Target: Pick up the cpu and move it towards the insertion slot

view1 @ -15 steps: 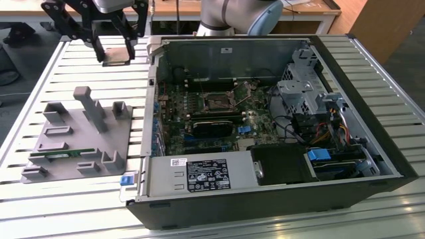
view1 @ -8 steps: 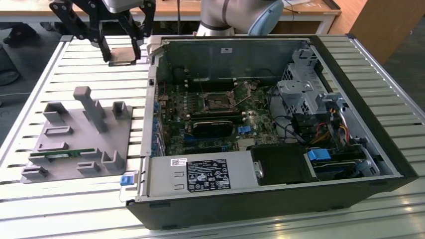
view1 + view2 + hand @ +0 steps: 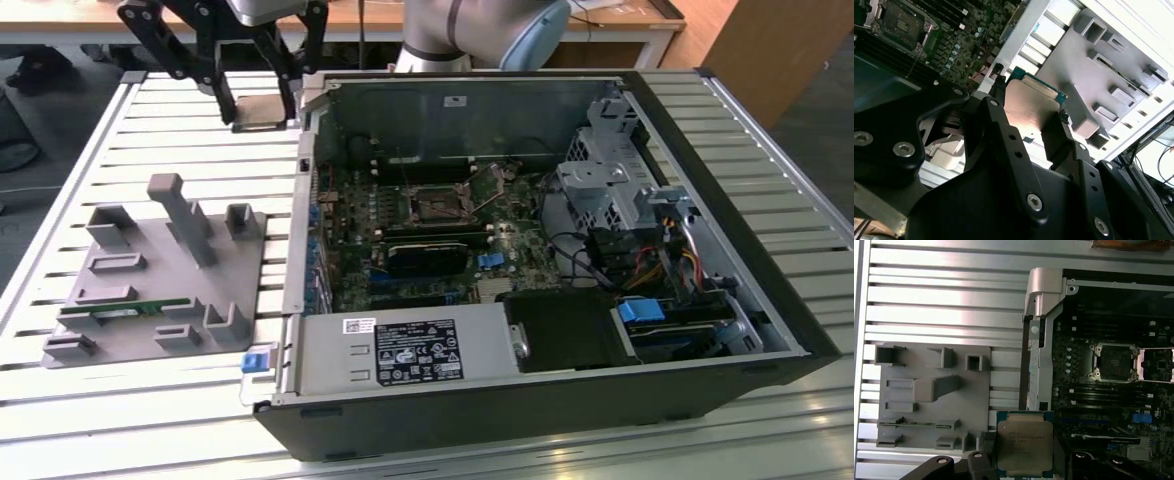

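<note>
My gripper (image 3: 262, 100) hangs above the slatted table beside the open computer case, toward the exterior view's left of it, and is shut on the cpu (image 3: 263, 115). In both wrist views the cpu (image 3: 1025, 442) (image 3: 1029, 112), a silver square with a thin green rim, sits flat between the black fingers (image 3: 999, 120). The insertion slot (image 3: 438, 204), a metal-framed socket with a dark centre, lies open on the green board inside the case. Both wrist views show the slot (image 3: 1114, 361) (image 3: 900, 22) apart from the cpu, with the case's side wall between them.
The case wall (image 3: 1040, 315) rises between the gripper and the board. A grey holder fixture (image 3: 160, 270) with upright posts lies on the table at the exterior view's left, a green memory stick (image 3: 127, 312) in one of its grooves. Cables and drive cages (image 3: 627, 210) crowd the case's right side.
</note>
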Tool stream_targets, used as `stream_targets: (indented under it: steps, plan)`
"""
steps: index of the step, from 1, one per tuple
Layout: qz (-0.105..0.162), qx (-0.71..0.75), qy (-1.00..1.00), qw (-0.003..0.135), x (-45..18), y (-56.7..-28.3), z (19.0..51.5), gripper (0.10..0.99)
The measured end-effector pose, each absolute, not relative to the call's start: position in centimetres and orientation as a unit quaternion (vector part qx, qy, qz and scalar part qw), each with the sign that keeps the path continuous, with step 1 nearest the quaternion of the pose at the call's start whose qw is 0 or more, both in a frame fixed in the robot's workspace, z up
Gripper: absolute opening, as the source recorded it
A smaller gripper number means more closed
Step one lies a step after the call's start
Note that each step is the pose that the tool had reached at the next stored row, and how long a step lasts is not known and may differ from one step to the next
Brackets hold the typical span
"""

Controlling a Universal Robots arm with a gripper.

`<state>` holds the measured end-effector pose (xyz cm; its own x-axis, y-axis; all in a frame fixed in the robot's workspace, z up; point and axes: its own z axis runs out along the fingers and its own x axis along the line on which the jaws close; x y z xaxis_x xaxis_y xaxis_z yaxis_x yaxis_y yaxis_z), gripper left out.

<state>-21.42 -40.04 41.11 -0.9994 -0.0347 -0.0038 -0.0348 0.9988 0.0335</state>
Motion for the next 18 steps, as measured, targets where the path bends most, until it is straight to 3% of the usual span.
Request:
stream_targets:
  steps: [18]
  plan:
    - [0.017, -0.017, 1.0, 0.002, -18.0, -39.9, 41.1, 0.537]
